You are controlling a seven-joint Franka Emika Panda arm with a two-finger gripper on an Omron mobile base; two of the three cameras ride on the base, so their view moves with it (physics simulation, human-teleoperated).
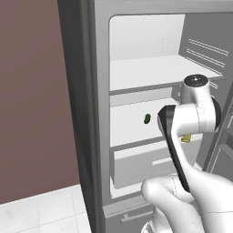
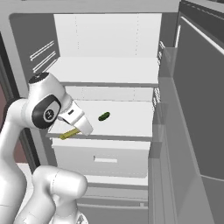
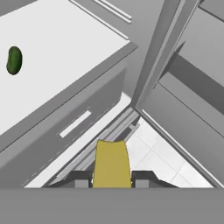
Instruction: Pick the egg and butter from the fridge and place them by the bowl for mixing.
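The fridge (image 1: 98, 113) stands open in front of me, white inside, with shelves and a drawer (image 2: 105, 159). My gripper (image 3: 112, 179) is shut on the butter (image 3: 112, 164), a thin yellow stick that juts out between the two dark fingertips. In the right base view the butter (image 2: 69, 134) hangs at the front edge of the middle shelf (image 2: 127, 120), under my hand. A yellow bit of butter (image 1: 185, 138) also peeks out behind the arm in the left base view. The egg and the bowl are out of view.
A small dark green oblong item (image 2: 104, 116) lies on the middle shelf, also in the hand view (image 3: 14, 60). The open fridge door (image 2: 192, 122) with its racks stands to the right. White floor tiles (image 1: 41, 209) and a brown wall (image 1: 32, 95) lie left of the fridge.
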